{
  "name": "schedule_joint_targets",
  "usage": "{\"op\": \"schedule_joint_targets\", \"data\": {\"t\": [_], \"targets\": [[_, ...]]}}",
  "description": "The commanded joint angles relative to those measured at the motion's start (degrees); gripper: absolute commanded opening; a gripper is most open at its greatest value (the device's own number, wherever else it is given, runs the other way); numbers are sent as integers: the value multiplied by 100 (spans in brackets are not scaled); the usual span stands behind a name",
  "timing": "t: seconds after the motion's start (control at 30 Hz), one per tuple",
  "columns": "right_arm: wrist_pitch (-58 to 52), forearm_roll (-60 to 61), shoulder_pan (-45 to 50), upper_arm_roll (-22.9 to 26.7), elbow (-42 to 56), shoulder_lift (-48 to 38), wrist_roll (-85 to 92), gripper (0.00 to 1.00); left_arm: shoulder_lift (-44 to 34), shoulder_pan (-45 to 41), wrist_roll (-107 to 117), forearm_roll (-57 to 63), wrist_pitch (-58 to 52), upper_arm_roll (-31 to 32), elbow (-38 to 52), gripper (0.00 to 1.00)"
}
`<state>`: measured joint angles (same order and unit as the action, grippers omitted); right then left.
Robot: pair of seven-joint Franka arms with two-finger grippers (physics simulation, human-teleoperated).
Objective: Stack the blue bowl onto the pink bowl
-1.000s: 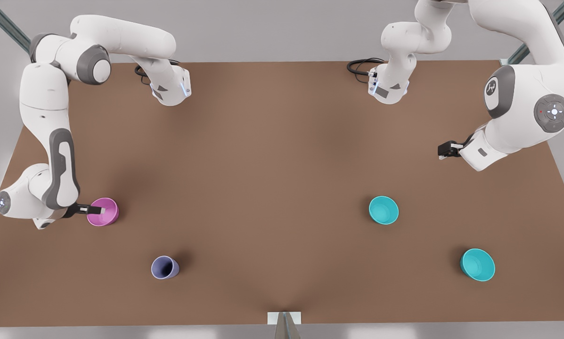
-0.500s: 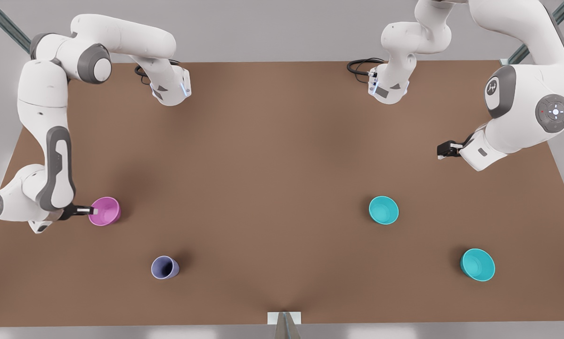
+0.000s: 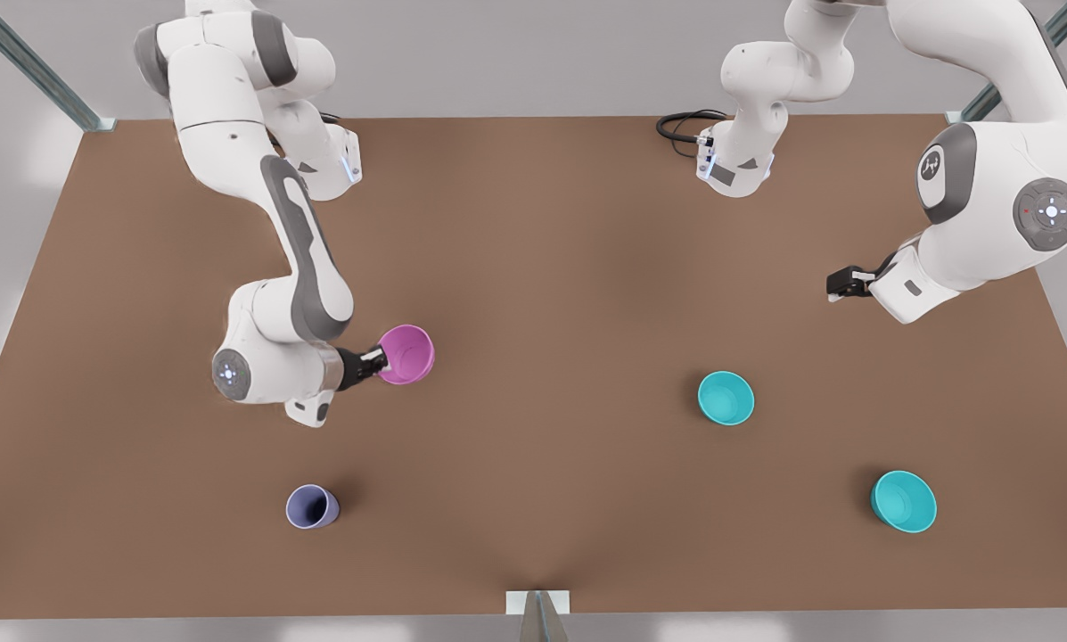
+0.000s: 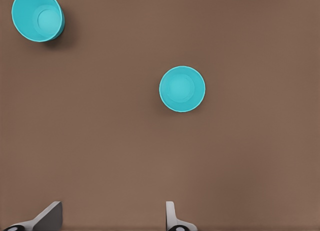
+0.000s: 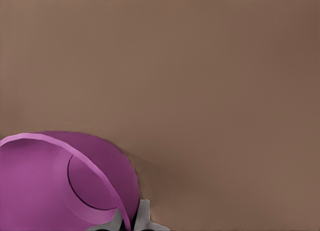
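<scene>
front view: the wide brown table (image 3: 533, 267) carries everything. the biggest change is on the front view's left. a moment ago the right gripper (image 3: 378, 360) was pinching the rim of the small round glossy magenta-pink bowl (image 3: 407, 354) near the table's edge; now this arm has swung inward with the bowl and holds it closer to the middle. in my judgement it brings the pink bowl toward the teal ones, so that the base of the stack will be within reach of the other arm.

the left gripper (image 3: 841, 285), on the front view's right, hangs where it was, so this arm is waiting. two small round glossy turquoise-teal bowls lie ahead of it: the blue bowl (image 3: 726, 398) is the nearer, and its lookalike teal bowl (image 3: 903, 501) is further off. a narrow periwinkle-blue cup (image 3: 311, 506) stands well apart from the right gripper.

the left wrist view adds that the left gripper's fingers (image 4: 171, 216) are spread wide and hold nothing. the right wrist view adds the grip itself: one finger is inside the pink bowl's wall and the other (image 5: 144, 216) outside, closed on the rim.
</scene>
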<state>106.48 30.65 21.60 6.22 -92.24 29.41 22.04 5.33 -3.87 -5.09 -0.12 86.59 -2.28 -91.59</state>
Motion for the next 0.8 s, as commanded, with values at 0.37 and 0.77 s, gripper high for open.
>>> {"op": "schedule_joint_targets", "data": {"t": [0.37, 0.77], "targets": [[1692, -94, 1646, 46, 2079, 2034, -6510, 21, -5, 0, -1, 3, -2, 0, 18, 100], [1736, -33, 1690, 11, 2509, 2649, -6677, 100, 30, 0, 8, -6, -187, 0, 18, 100]]}}
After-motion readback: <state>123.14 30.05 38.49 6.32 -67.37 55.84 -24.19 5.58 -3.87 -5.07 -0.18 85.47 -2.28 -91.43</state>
